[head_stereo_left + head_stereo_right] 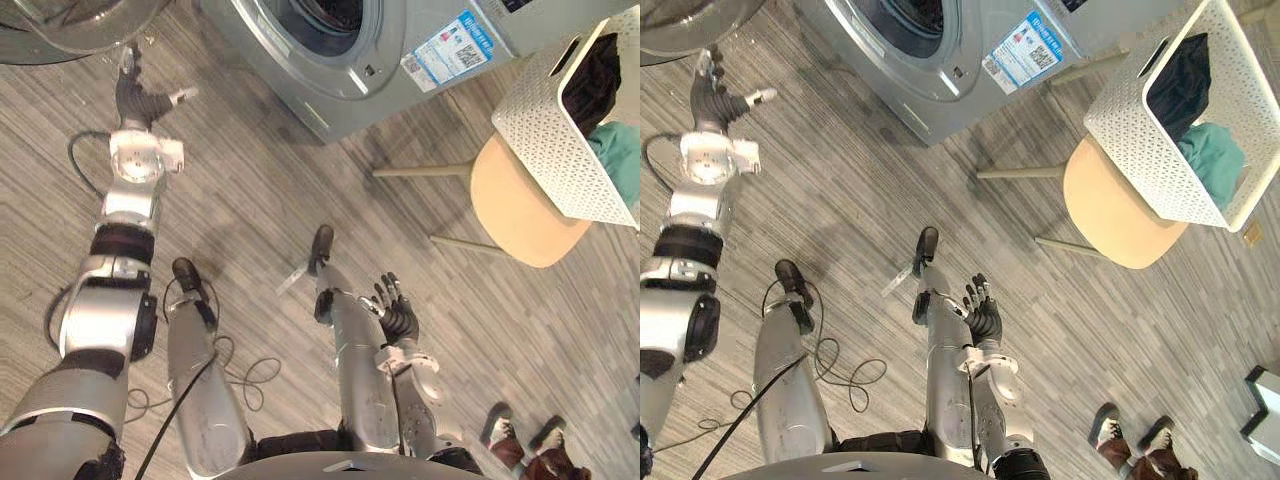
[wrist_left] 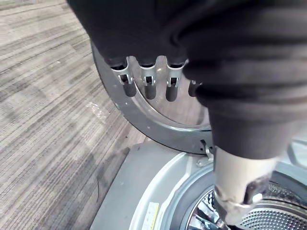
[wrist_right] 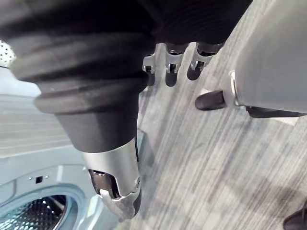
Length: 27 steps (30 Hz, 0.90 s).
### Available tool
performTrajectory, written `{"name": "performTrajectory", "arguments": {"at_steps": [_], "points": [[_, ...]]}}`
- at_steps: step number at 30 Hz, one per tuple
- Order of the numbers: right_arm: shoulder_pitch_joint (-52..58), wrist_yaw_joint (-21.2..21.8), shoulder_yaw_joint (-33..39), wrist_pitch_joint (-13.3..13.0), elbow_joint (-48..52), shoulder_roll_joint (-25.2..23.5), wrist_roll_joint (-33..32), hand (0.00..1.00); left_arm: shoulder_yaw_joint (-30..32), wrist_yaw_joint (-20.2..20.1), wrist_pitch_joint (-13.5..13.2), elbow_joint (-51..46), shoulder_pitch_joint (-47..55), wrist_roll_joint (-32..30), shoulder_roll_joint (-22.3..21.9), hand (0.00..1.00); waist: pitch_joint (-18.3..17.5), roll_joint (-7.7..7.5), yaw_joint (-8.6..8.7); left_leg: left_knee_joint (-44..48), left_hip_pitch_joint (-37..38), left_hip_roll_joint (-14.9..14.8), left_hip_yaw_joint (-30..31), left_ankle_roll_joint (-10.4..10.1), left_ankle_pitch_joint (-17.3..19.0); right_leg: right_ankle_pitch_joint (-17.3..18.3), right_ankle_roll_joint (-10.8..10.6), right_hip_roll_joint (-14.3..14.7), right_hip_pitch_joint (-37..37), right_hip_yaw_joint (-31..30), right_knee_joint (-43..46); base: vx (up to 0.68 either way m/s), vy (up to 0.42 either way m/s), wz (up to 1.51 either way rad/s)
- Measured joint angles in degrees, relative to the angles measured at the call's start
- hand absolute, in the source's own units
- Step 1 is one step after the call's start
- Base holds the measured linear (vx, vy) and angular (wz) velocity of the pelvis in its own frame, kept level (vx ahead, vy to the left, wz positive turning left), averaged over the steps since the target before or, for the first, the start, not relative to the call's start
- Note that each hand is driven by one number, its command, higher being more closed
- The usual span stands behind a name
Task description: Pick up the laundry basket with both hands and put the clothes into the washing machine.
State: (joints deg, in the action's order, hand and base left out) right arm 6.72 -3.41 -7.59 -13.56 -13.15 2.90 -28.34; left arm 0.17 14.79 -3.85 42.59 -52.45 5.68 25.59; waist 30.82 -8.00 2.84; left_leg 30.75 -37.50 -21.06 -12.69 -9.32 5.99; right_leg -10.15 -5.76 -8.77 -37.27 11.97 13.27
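A: What is the left hand doing?
B: The left hand (image 1: 133,98) is stretched out with its fingers straight, its thumb out and nothing in it. The open door (image 1: 85,25) is at its fingertips, and the washing machine (image 1: 300,85) is to its right.
A: And the right hand?
B: The right hand (image 1: 398,315) is low, with its fingers spread and empty. The laundry basket (image 1: 550,130), with clothes (image 1: 1212,155) inside, sits on a stool (image 1: 520,215) well beyond it, to its right.

The washing machine (image 1: 330,60) runs off the top edge, and its open door (image 1: 70,25) is cut at the top left corner. The laundry basket (image 1: 1140,150) hides part of the stool (image 1: 1110,220) seat, but the clothes (image 1: 1210,155) show through its open top. Whether the left hand (image 1: 135,100) touches the door cannot be told.
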Motion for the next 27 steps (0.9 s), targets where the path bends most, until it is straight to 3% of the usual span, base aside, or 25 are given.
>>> {"name": "performTrajectory", "arguments": {"at_steps": [3, 7, 9, 12, 15, 17, 20, 24, 27], "points": [[1.3, -1.5, 1.1, 0.0, 2.5, 0.0, 4.4, 0.00, 0.1, 0.2, -1.2, -9.3, 9.8, 1.8, -2.9, 0.00, 0.1, 0.79, -1.41, 0.0, 4.0, 0.1, -1.4, 0.2, 0.4, 1.6, -0.1, -0.4, 1.8, -1.2, 2.5, 0.02, 0.012, -0.06], [3.6, -4.8, 5.1, 0.3, 3.7, 1.5, 11.4, 0.00, 0.2, 0.8, -6.8, -23.3, 28.5, 9.9, -13.0, 0.00, 0.2, 3.63, -3.25, 0.0, 12.5, 0.4, -3.1, 0.2, 2.5, 4.9, -0.3, -1.0, 7.5, -2.4, 5.9, 0.02, 0.022, -0.07], [4.4, -4.8, 6.7, 0.3, 3.2, 2.2, 12.3, 0.00, 0.1, -0.1, -8.1, -25.6, 33.9, 11.7, -16.3, 0.00, 0.1, 4.98, -3.38, -0.3, 15.0, 0.5, -3.4, 0.6, 3.4, 5.6, -0.7, -1.1, 9.6, -2.6, 6.2, 0.01, 0.013, -0.05], [4.2, -4.7, 10.1, 0.4, -3.5, 2.3, 13.0, 0.00, -0.9, -2.5, -8.8, -26.0, 43.5, 15.1, -20.6, 0.00, -0.6, 6.55, -3.48, -5.3, 22.0, 3.2, -4.5, 0.1, 3.7, 6.3, -0.7, -2.0, 13.6, -3.7, 4.8, 0.03, 0.010, -0.08], [4.5, -4.3, 12.1, 1.9, -10.4, 2.3, 13.0, 0.00, -3.0, -4.7, -8.8, -23.9, 48.4, 15.6, -21.1, 0.00, -2.2, 8.38, -2.48, -10.2, 26.5, 5.4, -2.9, 0.2, 2.1, 5.5, -1.3, -2.2, 17.7, -3.4, 1.9, 0.05, -0.007, 0.03], [4.6, -3.7, 12.9, 2.9, -15.4, 2.4, 13.0, 0.00, -3.9, -6.4, -8.5, -18.8, 50.6, 15.5, -21.5, 0.00, -6.7, 9.81, -1.47, -13.3, 27.9, 6.3, -2.9, 0.6, 0.7, 5.1, -1.3, -2.3, 19.5, -3.1, -0.8, 0.06, 0.001, 0.07], [5.9, -2.3, 12.7, 3.8, -18.2, 2.0, 13.0, 0.00, -4.4, -7.1, -8.3, -13.4, 52.7, 15.3, -21.6, 0.00, -11.1, 10.72, -1.13, -17.5, 32.1, 7.2, -2.9, 0.3, -0.3, 4.5, -2.1, -2.4, 24.0, -2.3, -4.3, 0.11, 0.026, 0.07], [6.6, -0.8, 12.8, 4.3, -20.5, 2.0, 13.0, 0.00, -4.1, -7.4, -7.1, -8.1, 55.4, 13.1, -21.5, 0.00, -16.0, 10.49, -1.30, -21.5, 36.1, 8.4, -3.0, -0.1, -1.3, 3.8, -2.7, -2.7, 28.1, -1.7, -7.6, 0.13, 0.052, 0.07], [6.6, -0.5, 12.8, 5.2, -22.1, 1.9, 13.0, 0.00, -4.0, -7.4, -5.8, -5.6, 57.2, 12.2, -21.5, 0.00, -17.7, 10.32, -1.60, -22.9, 38.6, 9.0, -2.9, -0.3, -1.6, 3.6, -3.0, -2.9, 30.5, -1.5, -9.0, 0.10, 0.039, 0.02]]}}
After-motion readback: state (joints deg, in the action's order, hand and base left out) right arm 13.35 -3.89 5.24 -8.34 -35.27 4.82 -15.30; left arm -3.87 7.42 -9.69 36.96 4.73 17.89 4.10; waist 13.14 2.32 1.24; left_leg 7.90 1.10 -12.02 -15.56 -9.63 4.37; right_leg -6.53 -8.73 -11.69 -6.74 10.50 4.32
